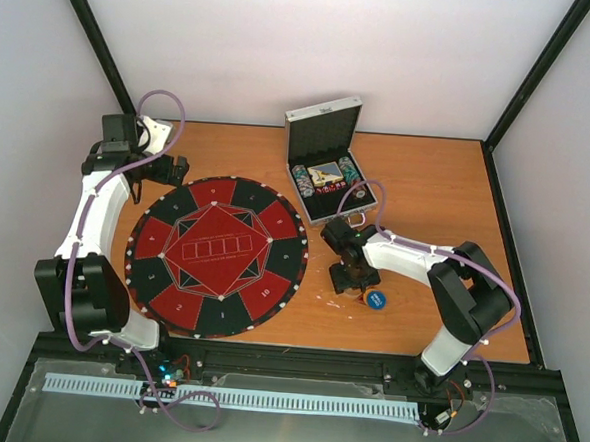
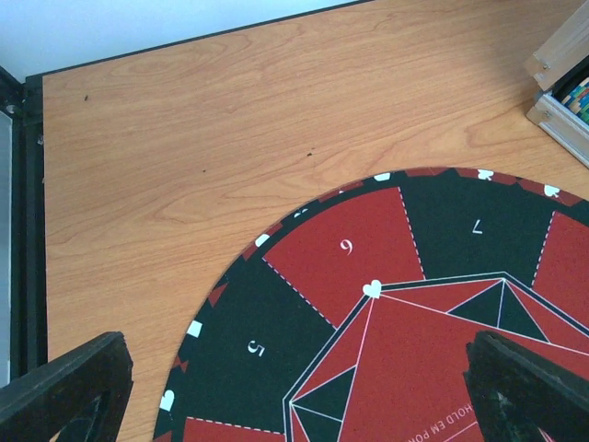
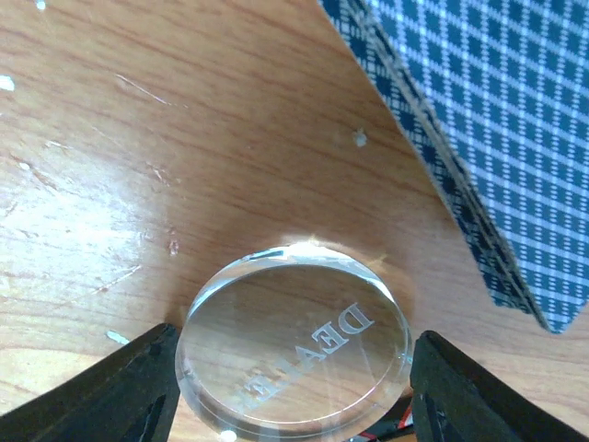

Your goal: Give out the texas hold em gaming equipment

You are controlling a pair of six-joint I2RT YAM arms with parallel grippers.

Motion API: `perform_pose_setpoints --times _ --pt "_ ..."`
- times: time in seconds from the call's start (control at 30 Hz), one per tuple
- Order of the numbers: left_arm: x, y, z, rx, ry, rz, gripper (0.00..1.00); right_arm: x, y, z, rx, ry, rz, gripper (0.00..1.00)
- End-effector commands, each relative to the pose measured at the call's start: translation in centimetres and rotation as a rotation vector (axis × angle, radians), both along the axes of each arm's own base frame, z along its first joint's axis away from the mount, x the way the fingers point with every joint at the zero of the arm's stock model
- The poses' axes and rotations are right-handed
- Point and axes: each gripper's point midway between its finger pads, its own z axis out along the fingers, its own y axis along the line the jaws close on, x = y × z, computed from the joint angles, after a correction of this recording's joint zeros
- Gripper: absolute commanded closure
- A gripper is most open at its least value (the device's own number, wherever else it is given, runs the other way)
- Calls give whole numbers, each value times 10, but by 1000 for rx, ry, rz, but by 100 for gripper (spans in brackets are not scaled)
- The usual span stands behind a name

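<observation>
Plainly, the clear dealer disc lay flat on the table, squarely between the right gripper's fingers, with both tips at its rim. Whether they pinched it could not be told. The card deck sat just ahead-right. Overhead, that gripper hid the disc. The left gripper hung wide open, far off.

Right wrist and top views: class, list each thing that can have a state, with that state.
Aluminium case, lid open.
Dealer disc, flat on table.
Right claw, astride dealer disc; grip unclear.
Left claw, open, empty.
Card deck, face down.
Blue disc, flat on yellow-orange disc.
</observation>
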Motion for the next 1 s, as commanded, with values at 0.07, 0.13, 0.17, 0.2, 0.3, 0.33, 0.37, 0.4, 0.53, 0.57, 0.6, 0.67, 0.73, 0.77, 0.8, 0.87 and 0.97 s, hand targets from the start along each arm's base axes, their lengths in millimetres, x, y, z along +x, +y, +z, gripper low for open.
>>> perform_pose_setpoints --times 0.07,0.13,0.17,0.2,0.3,0.33,0.37,0.4,0.53,0.57,0.6,0.67,0.73,0.77,0.8,0.87,0.97 --pt "2 6 6 12 -25 23 0 -1 12 -9 37 24 26 31" --pt "2 7 6 15 -25 26 0 -4 13 -10 47 33 24 31" --pt "2 7 7 16 -26 25 0 -6 15 -10 65 41 28 32" --pt "2 7 7 15 -26 25 0 -7 19 -9 91 45 36 33" --pt "2 6 5 15 -22 23 0 -11 29 -7 151 56 46 36" --pt "2 6 5 16 -21 24 0 -12 26 -7 142 57 41 36" --pt "2 7 5 17 -22 25 0 -13 23 -9 120 62 40 36" --pt "2 7 4 17 -20 26 0 -14 18 -11 93 66 38 36" --pt "3 7 5 19 -22 27 0 -22 17 -12 104 92 59 36" --pt "3 7 5 17 -21 26 0 -23 18 -10 114 89 59 34" --pt "3 7 4 16 -19 25 0 -22 16 -9 107 83 55 33" --pt "3 7 3 16 -17 26 0 -20 8 -11 60 72 47 30" --pt "3 7 2 16 -14 26 0 -20 2 -15 20 76 48 29" --pt "3 7 3 18 -15 27 0 -21 1 -19 10 89 50 29" --pt "3 8 3 19 -15 29 0 -23 1 -21 12 98 50 29" --pt "3 8 4 20 -16 29 0 -24 3 -24 24 106 52 33" --pt "2 7 4 19 -16 26 0 -20 7 -20 37 92 53 51"
